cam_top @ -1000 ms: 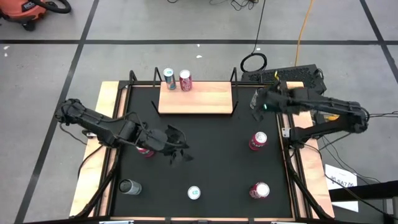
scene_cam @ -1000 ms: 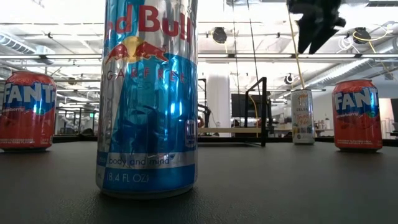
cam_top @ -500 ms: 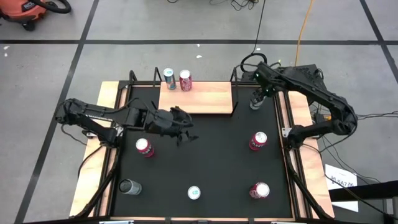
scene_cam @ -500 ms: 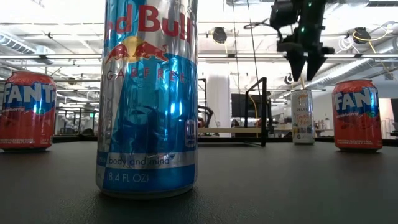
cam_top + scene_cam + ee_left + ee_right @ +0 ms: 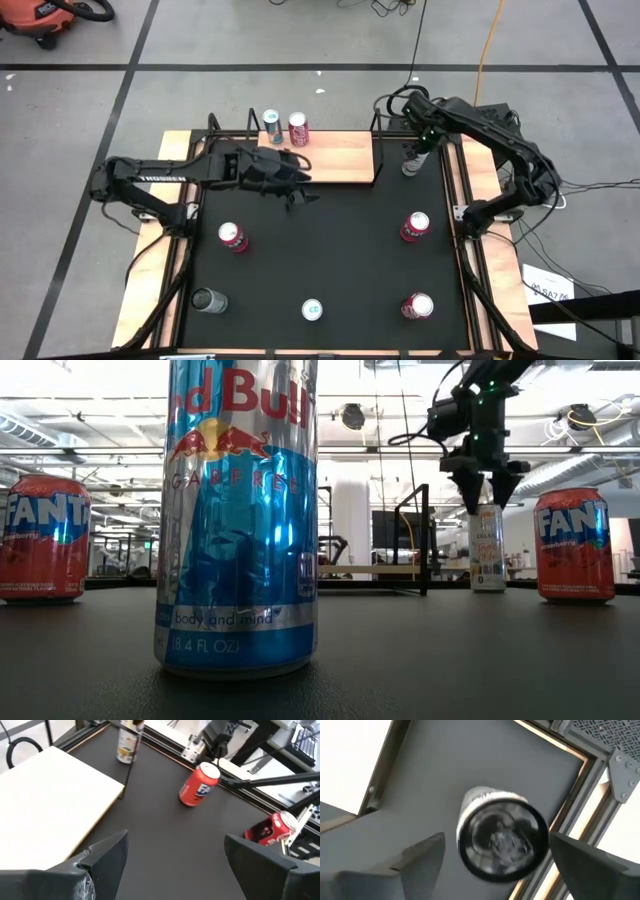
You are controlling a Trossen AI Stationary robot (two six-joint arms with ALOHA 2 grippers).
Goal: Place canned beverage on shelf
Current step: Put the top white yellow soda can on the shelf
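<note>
A slim pale can (image 5: 411, 166) (image 5: 487, 547) stands upright on the black table, just off the right end of the light-wood shelf (image 5: 330, 158). My right gripper (image 5: 485, 488) (image 5: 497, 842) hangs open right above it, pointing down, with its fingertips on either side of the can's top (image 5: 502, 840) and apart from it. Two cans (image 5: 272, 127) (image 5: 298, 128) stand on the shelf's far left part. My left gripper (image 5: 297, 192) (image 5: 175, 847) hovers open and holds nothing at the shelf's near edge.
Red cans stand on the table at left (image 5: 232, 237), at right (image 5: 415, 226) and at near right (image 5: 417, 306). A blue-and-silver can (image 5: 313, 310) stands near the front edge, with a dark can (image 5: 208, 300) to its left. Black wire brackets (image 5: 378, 150) close the shelf's ends.
My right gripper has swung toward the table's far edge and sunk until it stands over the slim can, and its fingers are a little wider apart. My left gripper has swung away from the left red can toward the shelf's near edge, rolling as it went.
</note>
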